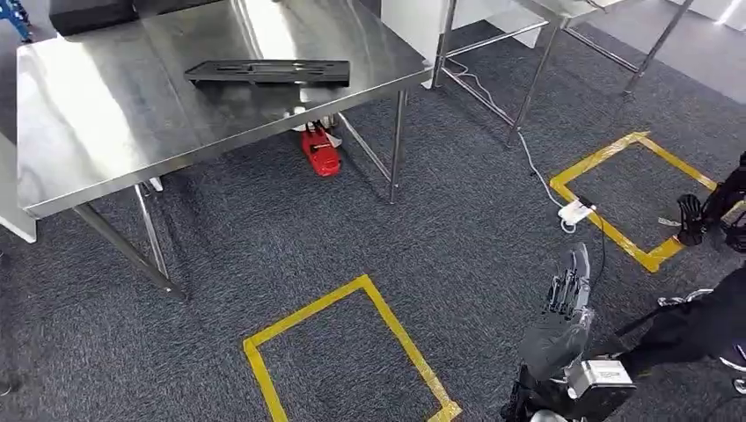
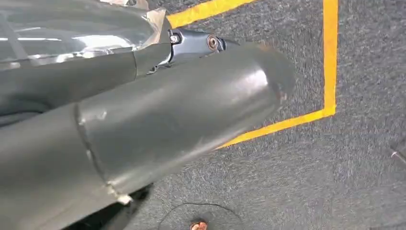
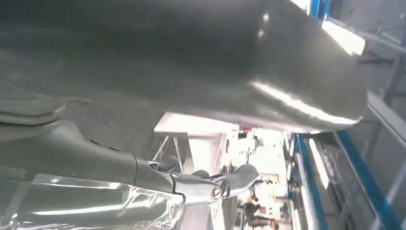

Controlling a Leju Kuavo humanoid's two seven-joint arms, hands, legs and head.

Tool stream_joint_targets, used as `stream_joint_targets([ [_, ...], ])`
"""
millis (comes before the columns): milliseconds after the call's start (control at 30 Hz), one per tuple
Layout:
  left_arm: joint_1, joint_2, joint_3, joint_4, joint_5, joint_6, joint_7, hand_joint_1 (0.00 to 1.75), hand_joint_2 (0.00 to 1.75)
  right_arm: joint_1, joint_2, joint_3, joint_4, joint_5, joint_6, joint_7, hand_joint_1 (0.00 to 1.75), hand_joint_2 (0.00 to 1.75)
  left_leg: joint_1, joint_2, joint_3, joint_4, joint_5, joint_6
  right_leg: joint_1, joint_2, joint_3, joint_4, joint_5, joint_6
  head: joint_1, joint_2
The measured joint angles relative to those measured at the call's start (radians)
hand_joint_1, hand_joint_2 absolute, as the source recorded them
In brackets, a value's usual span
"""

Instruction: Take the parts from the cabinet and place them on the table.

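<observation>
A flat black part (image 1: 268, 72) with slots lies on the steel table (image 1: 106, 114) at the upper left of the head view. My right hand (image 1: 563, 316) hangs low at the lower right over the carpet, fingers stretched out and apart, holding nothing. In the right wrist view the right hand (image 3: 191, 62) shows a thumb and a finger in grey covers. My left hand (image 2: 182, 110) hangs over the carpet beside a yellow tape corner (image 2: 325, 110), its thumb and one finger straight, with nothing in it. Both hands are far from the table.
A red object (image 1: 319, 151) sits on the floor under the table. Two yellow tape squares (image 1: 352, 352) (image 1: 633, 189) mark the grey carpet. A white plug and cable (image 1: 576, 211) lie by the far square. Another table frame (image 1: 537, 79) stands behind. A dark-clad person (image 1: 704, 325) is at the right edge.
</observation>
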Motion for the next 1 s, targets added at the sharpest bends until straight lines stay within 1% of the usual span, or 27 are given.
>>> stream_joint_targets([
  [33, 0.000, 0.000, 0.000, 0.000, 0.000, -0.001, -0.002, 0.00, 0.00, 0.000, 0.002, -0.001, 0.000, 0.013, -0.011, 0.001, 0.00, 0.00, 0.000, 0.007, 0.000, 0.005, -0.003, -0.007, 0.002, 0.018, -0.001, -0.005, 0.006, -0.012, -0.001, 0.000],
  [100, -0.001, -0.001, 0.000, 0.000, 0.000, -0.001, -0.003, 0.00, 0.00, 0.001, 0.002, -0.002, 0.006, 0.023, -0.028, 0.016, 0.00, 0.00, 0.002, 0.022, 0.007, 0.001, -0.001, -0.014, 0.005, 0.036, -0.010, -0.002, 0.005, -0.022, -0.004, 0.000],
  [133, -0.001, -0.002, 0.000, 0.000, 0.000, -0.002, -0.003, 0.00, 0.00, -0.001, 0.002, -0.003, 0.015, 0.004, -0.020, 0.030, 0.00, 0.00, 0.005, 0.032, 0.008, 0.001, -0.003, -0.020, 0.004, 0.047, -0.015, -0.004, 0.009, -0.031, -0.003, 0.000],
  [167, -0.002, -0.002, 0.001, 0.000, 0.000, -0.003, -0.003, 0.00, 0.00, -0.003, 0.006, -0.008, 0.032, -0.018, -0.010, 0.045, 0.00, 0.00, 0.014, 0.009, 0.004, 0.010, -0.015, -0.031, -0.015, 0.057, -0.005, -0.007, 0.014, -0.041, -0.005, 0.000],
  [200, -0.003, -0.001, 0.002, 0.000, 0.000, -0.003, -0.003, 0.00, 0.00, -0.011, 0.010, -0.016, 0.066, -0.044, -0.006, 0.058, 0.00, 0.00, 0.016, -0.048, -0.010, 0.047, -0.050, -0.035, -0.011, 0.068, -0.008, -0.006, 0.019, -0.050, -0.006, 0.000],
  [233, -0.001, -0.001, 0.005, 0.000, 0.001, -0.004, -0.003, 0.00, 0.00, -0.026, 0.016, -0.021, 0.116, -0.055, -0.007, 0.070, 0.00, 0.00, 0.016, -0.076, -0.036, 0.114, -0.095, -0.035, -0.009, 0.076, -0.012, -0.007, 0.023, -0.057, -0.008, 0.000],
  [267, 0.001, 0.000, 0.008, 0.000, 0.001, -0.005, -0.002, 0.00, 0.00, -0.047, 0.021, -0.027, 0.185, -0.057, -0.013, 0.086, 0.00, 0.00, 0.016, -0.090, -0.079, 0.208, -0.141, -0.036, -0.005, 0.089, -0.017, -0.006, 0.026, -0.062, -0.010, 0.000],
  [300, 0.002, 0.000, 0.010, 0.001, 0.001, -0.007, 0.001, 0.00, 0.00, -0.071, 0.026, -0.034, 0.268, -0.060, -0.014, 0.099, 0.00, 0.00, 0.016, -0.095, -0.115, 0.281, -0.170, -0.035, -0.002, 0.102, -0.022, -0.006, 0.028, -0.065, -0.010, 0.000],
  [333, 0.002, 0.000, 0.011, 0.001, 0.001, -0.010, 0.005, 0.00, 0.00, -0.106, 0.029, -0.042, 0.391, -0.056, -0.016, 0.106, 0.00, 0.00, 0.016, -0.097, -0.138, 0.325, -0.175, -0.034, 0.001, 0.117, -0.026, -0.005, 0.032, -0.068, -0.010, 0.000],
  [367, 0.002, 0.001, 0.014, 0.001, 0.004, -0.013, 0.005, 0.00, 0.00, -0.141, 0.031, -0.044, 0.516, -0.036, -0.023, 0.111, 0.00, 0.00, 0.016, -0.097, -0.135, 0.315, -0.157, -0.031, 0.002, 0.130, -0.027, -0.005, 0.034, -0.069, -0.010, 0.000],
  [400, 0.002, 0.002, 0.017, 0.001, 0.010, -0.016, 0.005, 0.00, 0.00, -0.176, 0.036, -0.044, 0.640, -0.007, -0.035, 0.127, 0.00, 0.00, 0.016, -0.099, -0.112, 0.266, -0.120, -0.028, 0.003, 0.145, -0.027, -0.004, 0.036, -0.067, -0.009, 0.000],
  [433, 0.002, 0.005, 0.025, 0.001, 0.018, -0.019, 0.005, 0.00, 0.00, -0.203, 0.048, -0.040, 0.751, 0.026, -0.050, 0.144, 0.00, 0.00, 0.016, -0.107, -0.067, 0.173, -0.068, -0.022, 0.004, 0.160, -0.026, -0.003, 0.037, -0.065, -0.009, 0.000],
  [467, 0.002, 0.008, 0.030, 0.001, 0.026, -0.022, 0.005, 0.00, 0.00, -0.223, 0.061, -0.034, 0.855, 0.061, -0.068, 0.165, 0.00, 0.00, 0.016, -0.132, -0.020, 0.078, -0.025, -0.015, 0.005, 0.172, -0.026, -0.002, 0.038, -0.064, -0.010, 0.000],
  [500, 0.002, 0.016, 0.037, 0.001, 0.036, -0.024, 0.004, 0.00, 0.00, -0.240, 0.076, -0.025, 0.934, 0.089, -0.081, 0.185, 0.00, 0.00, 0.016, -0.198, 0.007, 0.020, -0.020, -0.005, 0.003, 0.177, -0.029, -0.001, 0.039, -0.061, -0.009, 0.000],
  [533, 0.003, 0.018, 0.044, 0.002, 0.045, -0.027, 0.003, 0.00, 0.00, -0.256, 0.085, -0.016, 1.004, 0.111, -0.092, 0.210, 0.00, 0.00, 0.015, -0.185, 0.006, 0.014, -0.017, -0.007, 0.013, 0.186, -0.033, 0.001, 0.042, -0.055, -0.008, 0.000],
  [600, 0.005, 0.025, 0.063, 0.002, 0.064, -0.031, 0.001, 0.00, 0.00, -0.279, 0.104, 0.002, 1.120, 0.144, -0.102, 0.266, 0.00, 0.00, 0.008, -0.166, 0.004, 0.017, -0.014, -0.003, 0.004, 0.200, -0.041, -0.001, 0.049, -0.045, -0.009, 0.000],
  [633, 0.006, 0.028, 0.072, 0.002, 0.067, -0.033, 0.001, 0.00, 0.00, -0.287, 0.110, 0.008, 1.161, 0.152, -0.105, 0.289, 0.00, 0.00, 0.006, -0.156, 0.005, 0.013, -0.009, 0.003, 0.007, 0.211, -0.045, -0.007, 0.055, -0.036, -0.010, 0.000],
  [667, 0.007, 0.029, 0.077, 0.002, 0.071, -0.034, 0.001, 0.00, 0.00, -0.295, 0.112, 0.014, 1.199, 0.156, -0.105, 0.301, 0.00, 0.00, 0.019, -0.137, 0.009, -0.008, 0.005, 0.011, 0.017, 0.201, -0.052, 0.000, 0.052, -0.035, -0.008, 0.000],
  [700, 0.008, 0.031, 0.082, 0.002, 0.073, -0.035, -0.001, 0.00, 0.00, -0.304, 0.113, 0.018, 1.231, 0.159, -0.105, 0.307, 0.00, 0.00, 0.015, -0.127, 0.011, -0.013, 0.010, 0.014, 0.015, 0.146, -0.071, 0.028, 0.034, -0.036, -0.008, 0.000],
  [733, 0.009, 0.032, 0.087, 0.002, 0.076, -0.034, -0.003, 0.00, 0.00, -0.314, 0.114, 0.020, 1.254, 0.161, -0.104, 0.317, 0.00, 0.00, 0.014, -0.111, 0.008, -0.013, 0.010, 0.018, 0.016, 0.116, -0.100, 0.086, -0.002, -0.040, 0.002, 0.000],
  [800, 0.016, 0.034, 0.101, 0.002, 0.086, -0.029, -0.008, 0.00, 0.00, -0.327, 0.115, 0.027, 1.299, 0.167, -0.096, 0.342, 0.00, 0.00, 0.012, -0.074, 0.004, -0.013, 0.010, 0.018, 0.010, 0.101, -0.180, 0.260, -0.075, -0.037, 0.003, 0.000],
  [833, 0.020, 0.033, 0.107, 0.002, 0.092, -0.026, -0.014, 0.00, 0.00, -0.327, 0.115, 0.030, 1.315, 0.169, -0.095, 0.350, 0.00, 0.00, 0.012, -0.058, 0.003, -0.013, 0.010, 0.018, 0.007, 0.100, -0.204, 0.320, -0.092, -0.030, 0.004, 0.000],
  [867, 0.022, 0.033, 0.113, 0.002, 0.097, -0.021, -0.021, 0.00, 0.00, -0.324, 0.114, 0.032, 1.331, 0.169, -0.092, 0.357, 0.00, 0.00, 0.013, -0.042, 0.003, -0.013, 0.010, 0.017, 0.004, 0.097, -0.202, 0.325, -0.089, -0.019, 0.004, 0.000],
  [900, 0.023, 0.029, 0.119, 0.002, 0.100, -0.010, -0.031, 0.00, 0.00, -0.321, 0.111, 0.034, 1.344, 0.169, -0.090, 0.357, 0.00, 0.00, 0.014, -0.031, 0.003, -0.012, 0.009, 0.016, -0.001, 0.093, -0.173, 0.283, -0.072, -0.007, 0.004, 0.000],
  [933, 0.022, 0.025, 0.125, 0.002, 0.104, 0.001, -0.041, 0.00, 0.00, -0.320, 0.109, 0.034, 1.352, 0.170, -0.085, 0.357, 0.00, 0.00, 0.015, -0.019, 0.004, -0.011, 0.008, 0.013, -0.006, 0.083, -0.122, 0.196, -0.041, 0.006, 0.004, 0.000],
  [967, 0.023, 0.016, 0.129, 0.002, 0.104, 0.014, -0.051, 0.00, 0.00, -0.320, 0.106, 0.035, 1.360, 0.170, -0.082, 0.355, 0.00, 0.00, 0.017, -0.007, 0.006, -0.009, 0.005, 0.008, -0.011, 0.062, -0.062, 0.089, -0.008, 0.017, 0.003, 0.000],
  [1000, 0.022, 0.013, 0.131, 0.002, 0.104, 0.021, -0.057, 0.00, 0.00, -0.320, 0.106, 0.036, 1.365, 0.171, -0.081, 0.354, 0.00, 0.00, 0.011, 0.001, 0.008, -0.003, 0.000, 0.001, -0.014, 0.001, -0.013, 0.007, 0.011, 0.021, 0.005, 0.000],
])
